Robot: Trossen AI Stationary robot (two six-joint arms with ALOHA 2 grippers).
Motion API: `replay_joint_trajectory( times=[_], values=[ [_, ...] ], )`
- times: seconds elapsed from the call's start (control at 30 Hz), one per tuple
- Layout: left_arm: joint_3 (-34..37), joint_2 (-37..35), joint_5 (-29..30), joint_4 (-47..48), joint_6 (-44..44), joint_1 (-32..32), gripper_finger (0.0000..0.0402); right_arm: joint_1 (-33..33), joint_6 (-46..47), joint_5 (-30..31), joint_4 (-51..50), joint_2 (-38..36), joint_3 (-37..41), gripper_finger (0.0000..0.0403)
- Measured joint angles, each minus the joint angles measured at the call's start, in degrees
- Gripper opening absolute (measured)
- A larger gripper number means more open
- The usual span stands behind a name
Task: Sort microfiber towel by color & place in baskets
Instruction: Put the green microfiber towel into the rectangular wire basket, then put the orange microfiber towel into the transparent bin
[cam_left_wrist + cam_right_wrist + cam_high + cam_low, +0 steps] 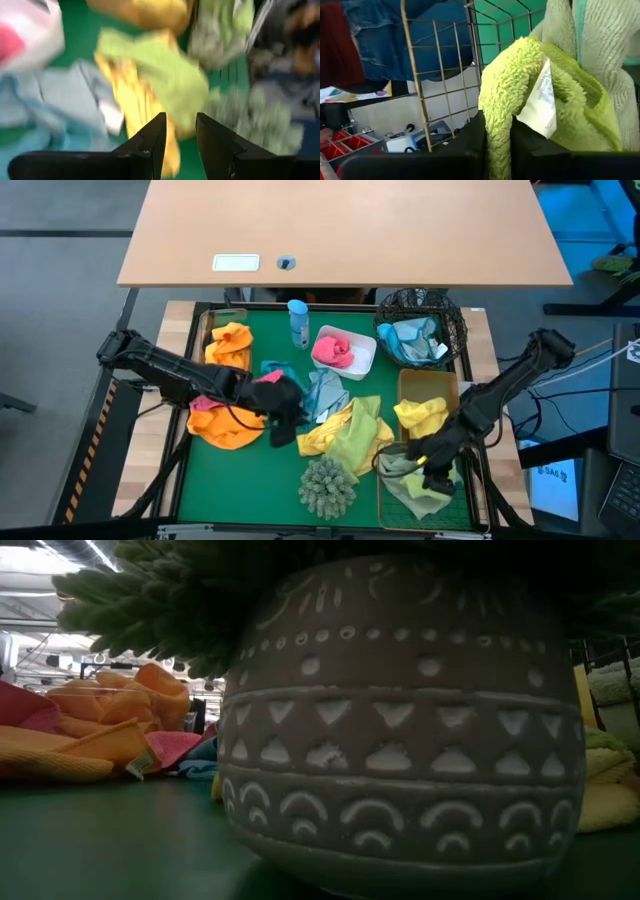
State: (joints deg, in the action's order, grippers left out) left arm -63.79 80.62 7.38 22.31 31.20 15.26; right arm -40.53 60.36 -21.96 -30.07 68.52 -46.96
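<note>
The right gripper (432, 465) reaches into the near gold wire basket (388, 498) at the desk's right front corner, its fingers (470, 135) pinching a lime-green microfiber towel (520, 95) with a white care label against paler green cloths. The left gripper (283, 420) hovers at mid-desk over a yellow and pale-green towel (345, 435), its fingers (150, 142) slightly parted and holding nothing. Orange towels (225, 425) lie on the left, a pink one lies in the white tub (366, 358), teal ones in the round black mesh basket (455, 325). A patterned pot (400, 730) with a shaggy green clump stands on the green mat (250, 490); a workshop lies beyond.
</note>
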Motion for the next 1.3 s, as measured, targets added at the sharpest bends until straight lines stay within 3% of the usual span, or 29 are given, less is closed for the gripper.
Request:
replay_joint_trajectory(
  times=[0.4, 0.53, 0.63, 0.83, 1.3],
  values=[
    [0.0, 0.0, -0.8, 20.9, 6.1, 4.6, 0.0101, 0.0, 4.2, -0.1, 0.0, 1.6, 0.0, 0.0174],
    [0.0, 0.0, 0.2, 26.6, 8.5, 4.7, 0.0101, 0.0, 5.4, -4.6, 0.0, 1.6, 0.0, 0.0199],
    [0.0, 0.0, 1.1, 31.0, 10.2, 4.7, 0.0101, 0.0, 6.7, -7.5, 0.3, 1.5, 0.0, 0.0204],
    [0.1, 1.5, 1.5, 36.8, 12.1, 4.7, 0.0102, 0.0, 8.4, -7.1, 0.6, 1.5, 0.0, 0.0203],
    [0.1, 11.6, 0.2, 39.1, 11.8, 4.7, 0.0143, 0.0, 8.4, -7.2, 8.4, 1.2, 0.0, 0.0202]
  ],
)
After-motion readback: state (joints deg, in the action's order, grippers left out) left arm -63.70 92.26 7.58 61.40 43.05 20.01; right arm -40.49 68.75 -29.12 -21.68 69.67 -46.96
